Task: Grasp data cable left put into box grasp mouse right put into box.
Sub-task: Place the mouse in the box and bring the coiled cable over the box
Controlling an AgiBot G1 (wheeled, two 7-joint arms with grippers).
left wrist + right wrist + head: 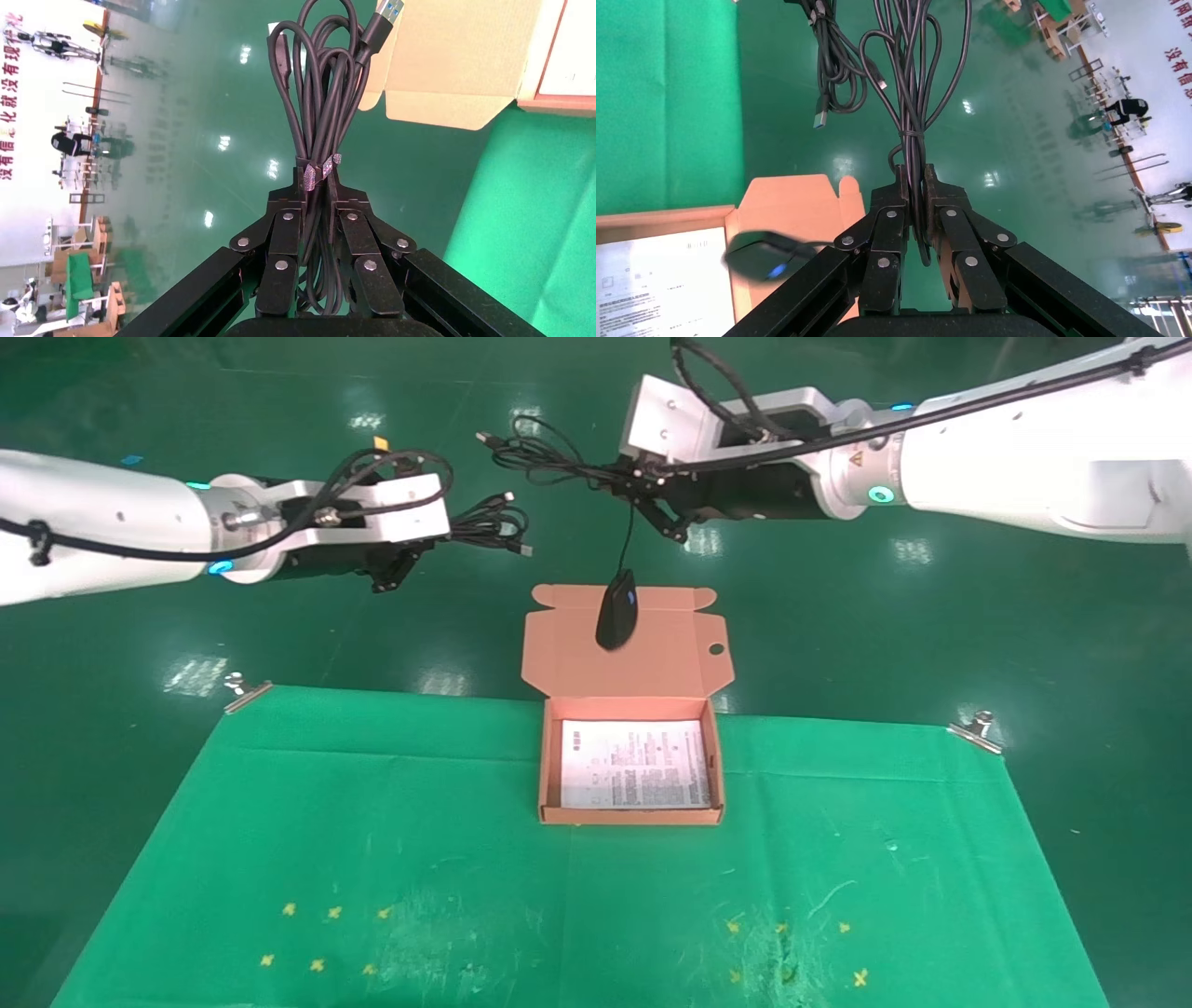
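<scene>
Left gripper (424,537) is up in the air, off the table's far-left edge, jaws pinching the data cable (489,523) at its tied middle. Wrist view confirms: fingers (284,235) clamp the bundle (320,91) just below the wrap tie, loops and a blue-tipped USB plug fanning out past the tips.

Box (549,766) sits open at the far middle of the green cloth (279,822), white sheet (635,775) flat inside, flap lid (577,654) laid back past the table edge, round hole near its right side.

Mouse (616,609) hangs by its cord (629,537) in the air, in front of the lid in head view, blue light showing. Not in the box.

Right gripper (643,486) is raised beyond the box, jaws pressed onto the coiled mouse cord, not the mouse body. Right wrist view: fingers (947,225) squeeze the cord bunch (912,84), mouse (761,256) dangling over the lid (800,203); the data cable (831,70) shows farther off.
</scene>
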